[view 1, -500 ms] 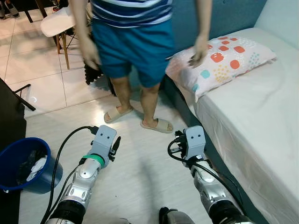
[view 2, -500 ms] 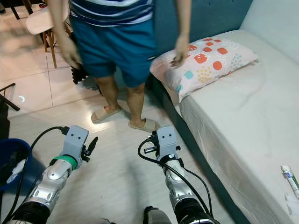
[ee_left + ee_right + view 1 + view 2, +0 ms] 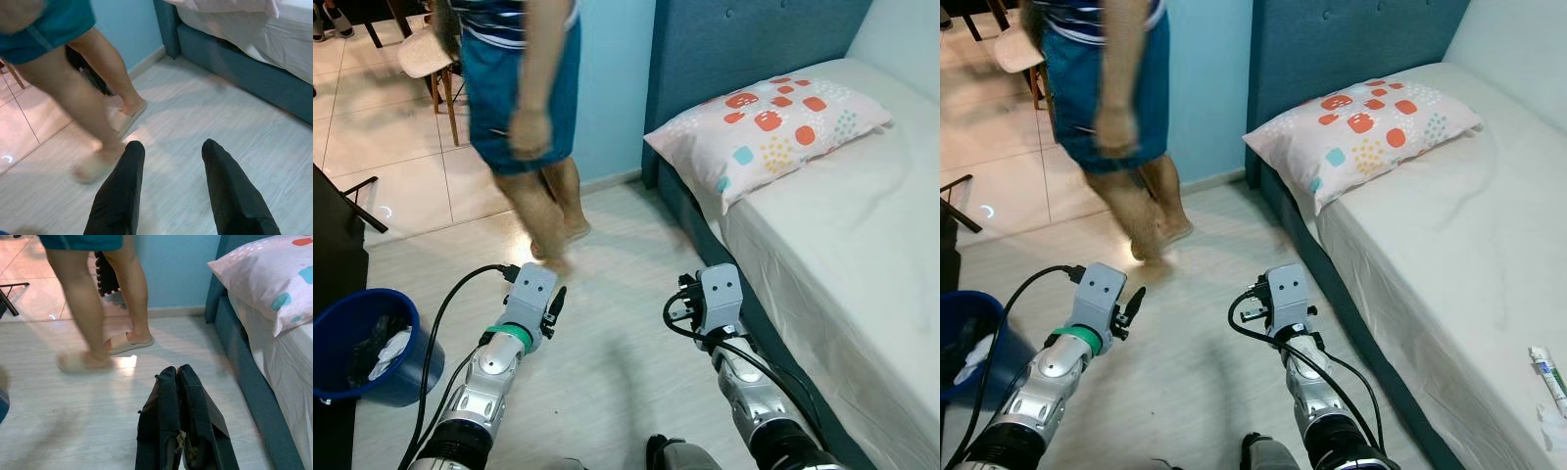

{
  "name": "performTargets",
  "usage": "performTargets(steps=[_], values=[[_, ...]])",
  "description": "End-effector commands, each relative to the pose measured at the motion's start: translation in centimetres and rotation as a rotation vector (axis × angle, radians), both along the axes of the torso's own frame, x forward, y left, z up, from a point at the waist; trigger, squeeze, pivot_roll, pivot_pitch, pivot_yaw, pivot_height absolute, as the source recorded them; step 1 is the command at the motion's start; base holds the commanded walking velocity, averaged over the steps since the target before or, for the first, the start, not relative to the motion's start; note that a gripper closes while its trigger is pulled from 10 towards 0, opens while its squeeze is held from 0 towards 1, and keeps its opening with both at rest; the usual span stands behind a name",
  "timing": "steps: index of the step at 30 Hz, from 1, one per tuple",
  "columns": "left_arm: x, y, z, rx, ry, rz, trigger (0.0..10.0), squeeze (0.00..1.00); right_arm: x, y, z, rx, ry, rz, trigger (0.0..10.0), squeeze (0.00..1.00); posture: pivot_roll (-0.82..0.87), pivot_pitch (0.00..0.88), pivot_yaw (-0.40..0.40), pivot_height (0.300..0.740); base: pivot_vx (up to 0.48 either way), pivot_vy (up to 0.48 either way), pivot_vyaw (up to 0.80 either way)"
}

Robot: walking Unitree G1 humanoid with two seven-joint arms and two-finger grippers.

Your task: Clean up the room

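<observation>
Since half a second ago the person point(image 3: 514, 108) has stepped away from the bed point(image 3: 862, 255) toward my left, and their hand has left the patterned pillow point(image 3: 769, 127), which lies at the head end of the bed against the blue headboard point(image 3: 744, 44). I hold both arms low over the pale floor point(image 3: 617, 362). My left gripper point(image 3: 171, 191) has its fingers spread apart, holding nothing; my right gripper point(image 3: 177, 418) has its fingers pressed together, empty. A blue bucket point(image 3: 357, 348) with rags in it sits on the floor at my far left. A small tube point(image 3: 1548, 377) lies on the sheet near the bed's near edge.
</observation>
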State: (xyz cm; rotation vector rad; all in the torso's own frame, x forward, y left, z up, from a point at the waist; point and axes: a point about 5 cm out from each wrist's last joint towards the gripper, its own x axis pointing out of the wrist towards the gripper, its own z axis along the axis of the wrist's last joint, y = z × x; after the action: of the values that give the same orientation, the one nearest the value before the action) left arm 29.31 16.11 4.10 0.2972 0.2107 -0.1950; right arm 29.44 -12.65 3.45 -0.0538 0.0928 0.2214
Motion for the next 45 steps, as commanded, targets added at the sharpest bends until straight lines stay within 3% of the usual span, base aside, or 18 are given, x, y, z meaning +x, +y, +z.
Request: performTargets(steps=[1,45], values=[[-0.36,-0.06,-0.48,0.012,0.020,0.000,10.0,0.00,-0.28,-0.07,-0.38,0.004,0.015,-0.003,10.0,0.00,0.04,0.030,0.028,0.740,0.000,0.000,0.00],[-0.45,-0.44,-0.90,0.004,0.042,-0.003,10.0,0.00,-0.04,-0.08,-0.20,0.001,0.011,0.003,10.0,0.00,0.04,0.023,0.021,0.740,0.000,0.000,0.00]])
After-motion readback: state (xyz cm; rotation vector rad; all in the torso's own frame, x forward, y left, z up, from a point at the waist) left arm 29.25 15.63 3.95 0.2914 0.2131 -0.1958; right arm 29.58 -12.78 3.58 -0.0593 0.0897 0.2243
